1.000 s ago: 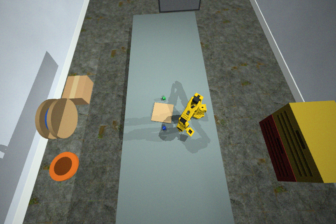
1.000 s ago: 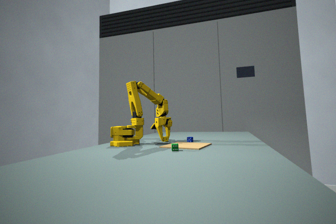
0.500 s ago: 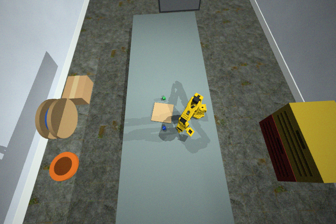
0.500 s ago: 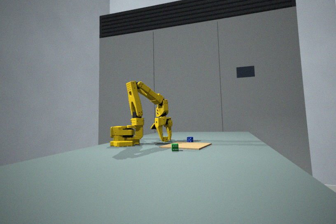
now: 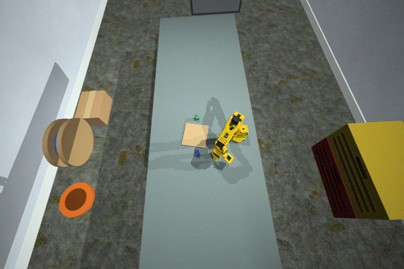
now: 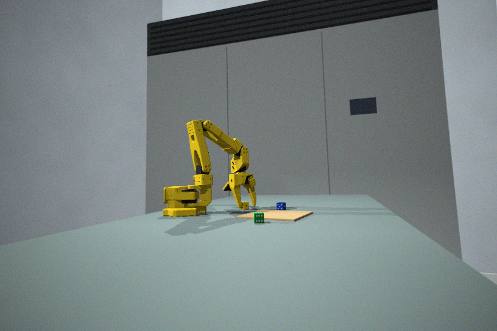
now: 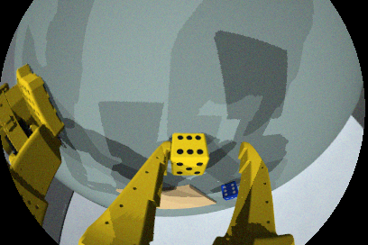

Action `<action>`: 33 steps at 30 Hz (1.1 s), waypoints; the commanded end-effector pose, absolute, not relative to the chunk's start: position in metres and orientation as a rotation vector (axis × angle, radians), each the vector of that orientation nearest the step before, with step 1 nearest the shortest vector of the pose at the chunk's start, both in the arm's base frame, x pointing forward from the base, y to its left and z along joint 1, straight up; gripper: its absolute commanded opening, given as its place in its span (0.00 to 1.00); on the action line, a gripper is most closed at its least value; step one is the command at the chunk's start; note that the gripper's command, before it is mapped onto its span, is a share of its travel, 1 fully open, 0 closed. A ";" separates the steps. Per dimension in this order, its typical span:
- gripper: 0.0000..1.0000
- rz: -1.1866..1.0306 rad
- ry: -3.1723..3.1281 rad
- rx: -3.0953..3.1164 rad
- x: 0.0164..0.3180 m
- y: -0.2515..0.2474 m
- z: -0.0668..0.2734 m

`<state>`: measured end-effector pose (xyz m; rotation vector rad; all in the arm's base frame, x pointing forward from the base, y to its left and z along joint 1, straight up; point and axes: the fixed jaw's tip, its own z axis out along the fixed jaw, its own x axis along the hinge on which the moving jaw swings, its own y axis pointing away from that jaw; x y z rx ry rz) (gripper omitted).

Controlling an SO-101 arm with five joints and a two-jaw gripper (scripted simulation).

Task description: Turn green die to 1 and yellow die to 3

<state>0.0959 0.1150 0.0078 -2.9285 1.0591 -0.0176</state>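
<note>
My gripper (image 5: 214,158) (image 6: 248,205) (image 7: 205,145) points down and is part open. The yellow die (image 6: 245,205) (image 7: 189,151) is between the fingers, close to the left one in the wrist view, with a gap to the right one. It sits low at the table; it shows a six facing the wrist camera. The green die (image 5: 196,117) (image 6: 259,217) stands on the table off the mat, a six facing the exterior camera. The blue die (image 5: 197,153) (image 6: 281,205) (image 7: 229,190) stands off the mat's other side. The mat (image 5: 194,132) (image 6: 295,215) lies flat.
The grey-green table (image 5: 205,220) (image 6: 240,271) carries the arm's base (image 5: 240,135) (image 6: 180,211) at the mat's right in the top view. Boxes, an orange ring and a cabinet stand away from the table.
</note>
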 end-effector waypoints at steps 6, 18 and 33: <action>0.29 -0.023 1.052 -2.915 0.096 0.119 0.014; 0.29 -0.023 1.052 -2.915 0.097 0.119 0.046; 0.29 -0.023 1.052 -2.915 0.095 0.116 0.069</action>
